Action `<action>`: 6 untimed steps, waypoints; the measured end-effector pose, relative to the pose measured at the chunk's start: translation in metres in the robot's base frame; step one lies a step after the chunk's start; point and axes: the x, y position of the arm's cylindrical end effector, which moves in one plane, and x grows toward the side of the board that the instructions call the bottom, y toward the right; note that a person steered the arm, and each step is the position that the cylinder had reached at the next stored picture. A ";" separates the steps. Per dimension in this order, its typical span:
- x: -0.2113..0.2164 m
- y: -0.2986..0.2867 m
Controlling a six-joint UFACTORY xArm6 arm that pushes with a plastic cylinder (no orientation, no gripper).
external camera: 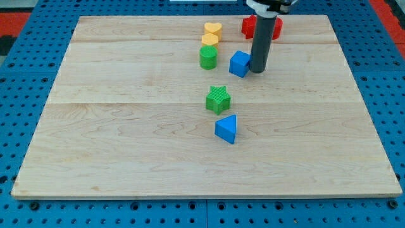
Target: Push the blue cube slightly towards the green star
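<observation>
The blue cube sits in the upper middle of the wooden board. The green star lies below it and a little to the view's left, with a gap between them. My tip rests on the board right next to the blue cube's right side, touching it or nearly so. The dark rod rises from there to the view's top.
A green cylinder stands just left of the blue cube. A yellow heart and a yellow block lie above it. A red block sits behind the rod. A blue triangular block lies below the green star.
</observation>
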 end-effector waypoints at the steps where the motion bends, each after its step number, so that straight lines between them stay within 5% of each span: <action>1: -0.031 0.014; 4: -0.010 -0.080; 6: -0.003 -0.032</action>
